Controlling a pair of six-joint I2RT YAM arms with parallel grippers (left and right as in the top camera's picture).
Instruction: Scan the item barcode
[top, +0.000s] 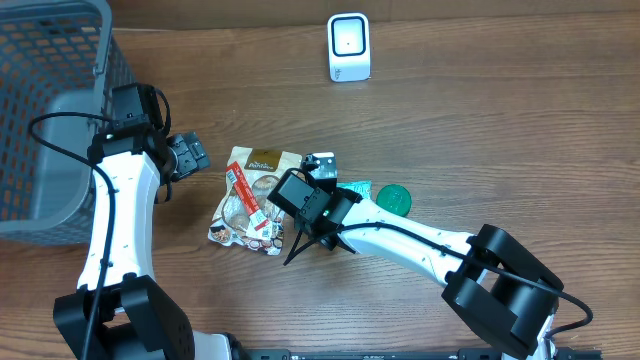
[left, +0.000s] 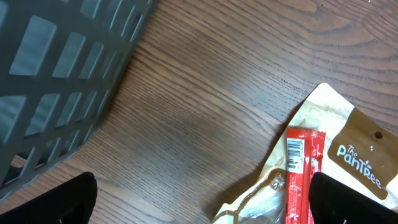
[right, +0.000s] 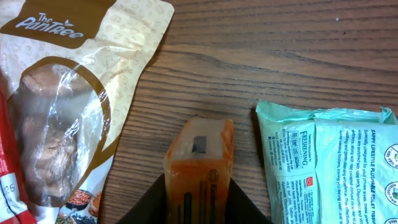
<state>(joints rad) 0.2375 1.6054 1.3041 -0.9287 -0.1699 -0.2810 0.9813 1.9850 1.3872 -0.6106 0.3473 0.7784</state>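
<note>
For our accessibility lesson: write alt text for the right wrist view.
The right tool grips an orange packet, wooden table beneath. A PanTree snack bag lies at picture left, a pale green packet at picture right.

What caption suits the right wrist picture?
Right gripper holds an orange packet, with a snack bag left and a green pack right.

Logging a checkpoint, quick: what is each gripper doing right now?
Left gripper: open, holding nothing.
Right gripper: closed on the orange packet.
</note>
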